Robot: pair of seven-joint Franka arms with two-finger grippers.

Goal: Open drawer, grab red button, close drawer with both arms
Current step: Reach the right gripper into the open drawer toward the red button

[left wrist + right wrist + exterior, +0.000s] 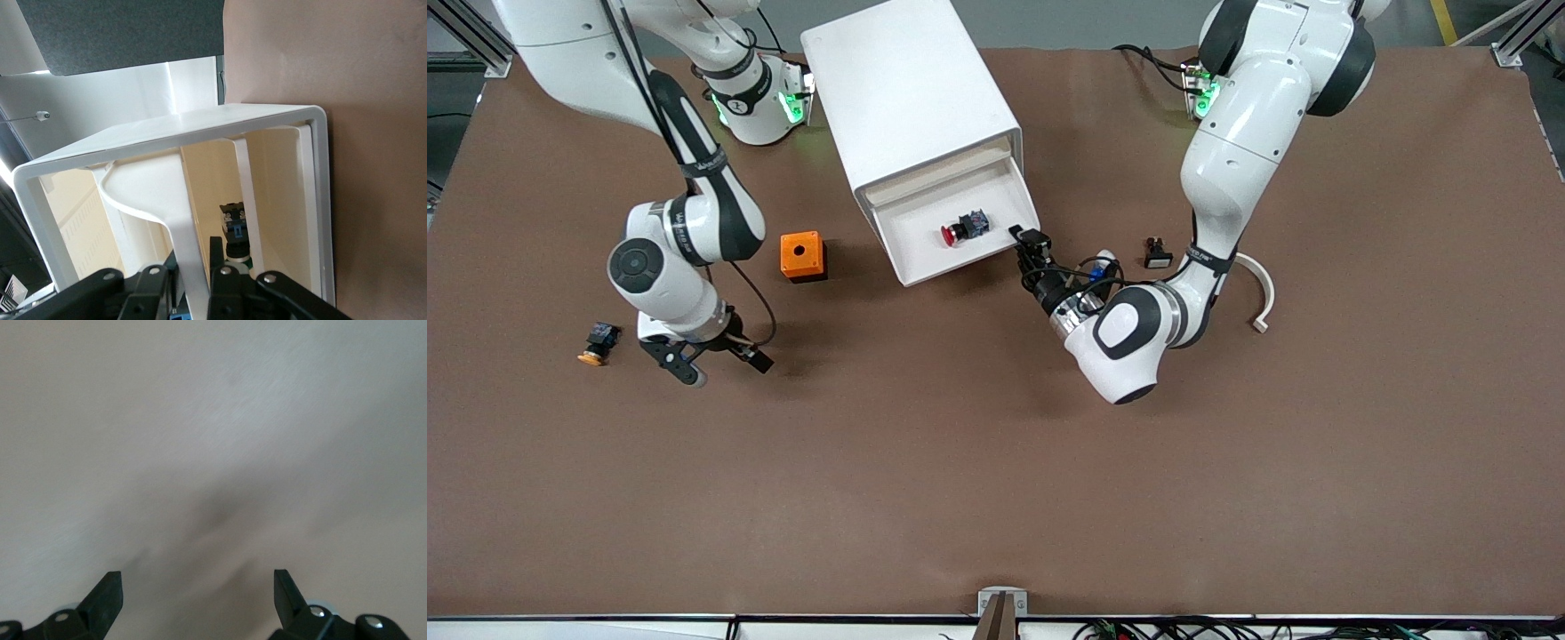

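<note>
Your left gripper (1024, 242) is pinching the white drawer's (925, 267) front wall, small red-capped button (964, 228) lying inside, just past those fingers; right gripper (716, 363) moves, spread wide.

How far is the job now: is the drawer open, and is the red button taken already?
Done: the drawer stands pulled out of the cabinet. In hand: the left hand is shut on the drawer's front wall at its corner. Left: the button lies in the drawer, not yet grabbed; the right hand, open, moves over the table near the orange box. Closing the drawer comes last.
</note>
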